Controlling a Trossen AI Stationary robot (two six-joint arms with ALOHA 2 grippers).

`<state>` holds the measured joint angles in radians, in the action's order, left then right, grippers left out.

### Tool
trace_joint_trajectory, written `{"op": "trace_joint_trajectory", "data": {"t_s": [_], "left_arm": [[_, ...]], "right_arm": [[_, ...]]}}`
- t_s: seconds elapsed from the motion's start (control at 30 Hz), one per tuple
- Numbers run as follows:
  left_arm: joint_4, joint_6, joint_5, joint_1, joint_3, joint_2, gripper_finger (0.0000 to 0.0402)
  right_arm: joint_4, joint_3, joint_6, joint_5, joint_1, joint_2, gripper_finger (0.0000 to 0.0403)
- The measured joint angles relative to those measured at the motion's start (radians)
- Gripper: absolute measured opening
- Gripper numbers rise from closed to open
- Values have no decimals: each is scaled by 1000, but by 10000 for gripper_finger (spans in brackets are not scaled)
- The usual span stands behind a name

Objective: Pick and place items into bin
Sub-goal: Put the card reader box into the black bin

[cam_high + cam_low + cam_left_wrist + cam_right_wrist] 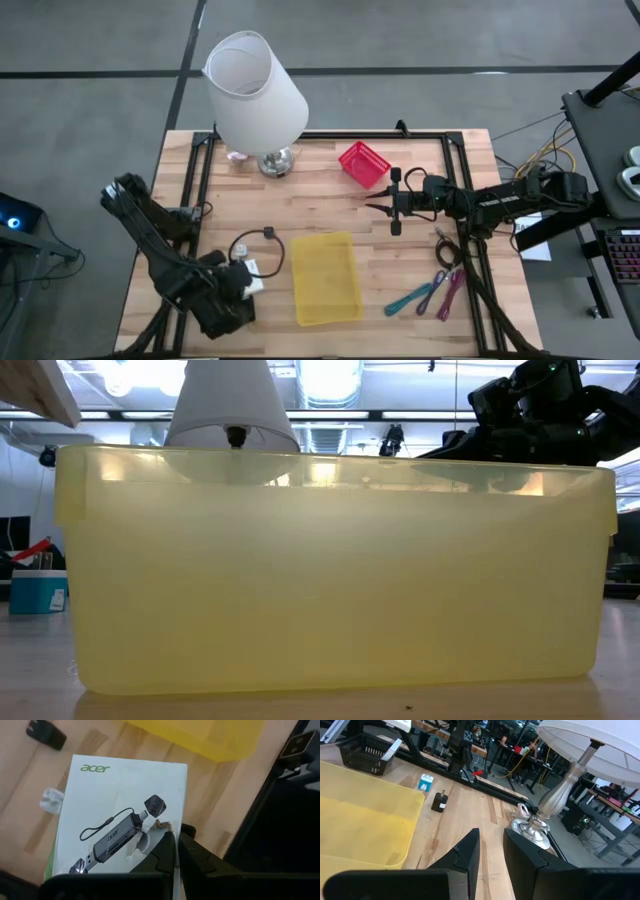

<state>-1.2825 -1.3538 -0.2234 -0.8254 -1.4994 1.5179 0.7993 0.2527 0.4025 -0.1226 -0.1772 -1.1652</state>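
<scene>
Pale wooden tabletop [330,205] w/ black rail frame, grey floor around; tall white lamp w/ chrome base [256,92] at far edge, small red mesh basket [364,163] beside it. Translucent yellow plastic bin [325,277] near centre-front, long axis running front-to-back. Left gripper [176,851] raised at front-left corner, fingers pinched together on edge of flat white printed cardboard box [120,820], card-reader picture on its face; box is just left of bin, its long axis roughly along the claw's reach, far end aimed toward bin's near corner. Small black plug [255,245] adapter on table nearby. Right gripper [491,851] hovers mid-table, right of basket, fingers a little apart, nothing btwn them. Teal and pink-purple thin strips [432,293] lie right of bin, long axes slanting front-left to back-right, clearly nearer right arm. Judged: short sideways carry rightward needed for box.
</scene>
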Motion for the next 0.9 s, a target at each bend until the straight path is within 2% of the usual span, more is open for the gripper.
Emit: {"op": "trace_joint_trajectory", "data": {"t_s": [0.17, 0.3, 0.5, 0.67, 0.9], "left_arm": [[-1, -122, 22, 12, 0, -33, 0], [-1, -298, 40, 13, 0, -43, 0], [9, -554, 122, 14, 0, -35, 0], [18, -661, 143, 14, 0, -10, 0], [93, -632, 193, 14, 1, 34, 0]], "right_arm": [[0, 0, -1, 0, 0, 0, 75], [0, 0, 0, 0, 0, 0, 75], [0, 0, 0, 0, 0, 0, 75], [-1, 0, 20, 0, 0, 0, 75], [-1, 0, 23, 0, 0, 0, 75]]}}
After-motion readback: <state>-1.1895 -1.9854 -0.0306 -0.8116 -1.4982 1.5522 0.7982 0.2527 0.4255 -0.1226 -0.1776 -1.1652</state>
